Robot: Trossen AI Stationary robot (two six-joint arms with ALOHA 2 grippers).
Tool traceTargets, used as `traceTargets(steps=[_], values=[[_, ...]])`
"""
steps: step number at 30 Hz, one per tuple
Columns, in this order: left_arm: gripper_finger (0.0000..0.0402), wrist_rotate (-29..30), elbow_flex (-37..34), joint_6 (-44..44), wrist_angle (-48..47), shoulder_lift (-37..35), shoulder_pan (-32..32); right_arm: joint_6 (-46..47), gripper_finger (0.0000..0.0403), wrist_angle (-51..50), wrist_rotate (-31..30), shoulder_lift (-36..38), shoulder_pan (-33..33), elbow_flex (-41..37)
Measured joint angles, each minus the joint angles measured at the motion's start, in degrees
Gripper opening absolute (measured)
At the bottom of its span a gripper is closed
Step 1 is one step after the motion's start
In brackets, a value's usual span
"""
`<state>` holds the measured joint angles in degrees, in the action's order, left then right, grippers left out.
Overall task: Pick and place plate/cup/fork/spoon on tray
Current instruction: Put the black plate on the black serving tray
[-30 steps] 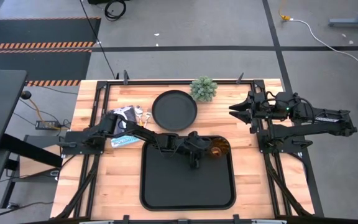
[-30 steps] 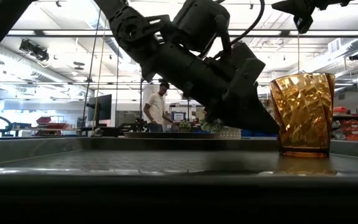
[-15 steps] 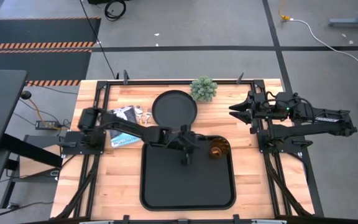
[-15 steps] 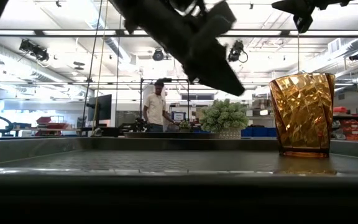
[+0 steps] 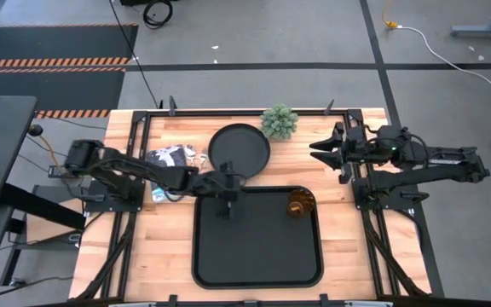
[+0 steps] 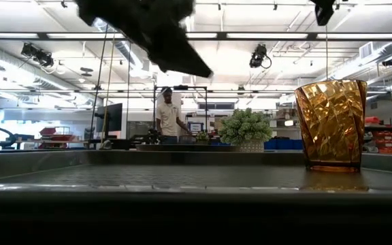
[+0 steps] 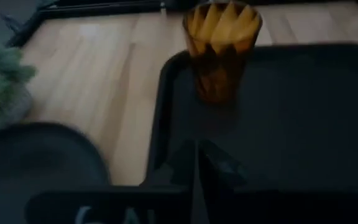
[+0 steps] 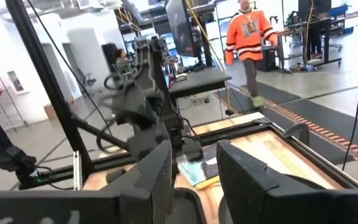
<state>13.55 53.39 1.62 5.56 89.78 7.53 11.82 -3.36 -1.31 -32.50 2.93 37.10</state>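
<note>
The amber cup (image 5: 300, 203) stands upright on its base in the tray's far right corner; it also shows in the low view (image 6: 331, 126) and the left wrist view (image 7: 221, 43). The black tray (image 5: 258, 256) lies at the table's near middle. The round black plate (image 5: 239, 151) lies on the table beyond it. My left gripper (image 5: 223, 209) (image 7: 197, 165) is shut and empty above the tray's far left part, left of the cup. My right gripper (image 5: 324, 158) (image 8: 194, 168) is open and empty at the far right. I cannot make out the fork and spoon.
A small potted plant (image 5: 280, 121) stands at the far edge, right of the plate. A black-and-white packet (image 5: 170, 156) and a blue packet (image 5: 164, 193) lie on the table left of the plate. People show in the room beyond the table (image 6: 165, 116).
My left gripper has drawn away from the cup toward the table's left edge along the tray's far rim, and has risen. The cup has stayed upright in the tray's far right corner.
</note>
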Motion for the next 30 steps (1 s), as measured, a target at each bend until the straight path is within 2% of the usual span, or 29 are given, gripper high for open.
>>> traceTargets(steps=[9, 13, 18, 30], values=[[0.0027, 0.6, -8.4, -8.1, 5.3, -11.0, -2.0, -0.1, 0.0135, 6.6, -0.4, -9.7, -0.2, 0.0], [0.0027, 0.4, -13.4, -9.8, 9.2, -15.1, -2.8, -0.1, 0.0135, 12.3, -2.8, -15.2, -0.1, -0.1], [0.0027, -0.6, -20.1, -7.6, 13.4, -19.9, -3.6, -1.1, 0.0135, 20.0, -3.2, -21.3, 0.1, 0.0], [0.0027, -1.4, -27.5, -0.9, 15.6, -29.2, -4.2, 1.5, 0.0135, 28.9, -3.5, -32.4, -0.7, 0.1]])
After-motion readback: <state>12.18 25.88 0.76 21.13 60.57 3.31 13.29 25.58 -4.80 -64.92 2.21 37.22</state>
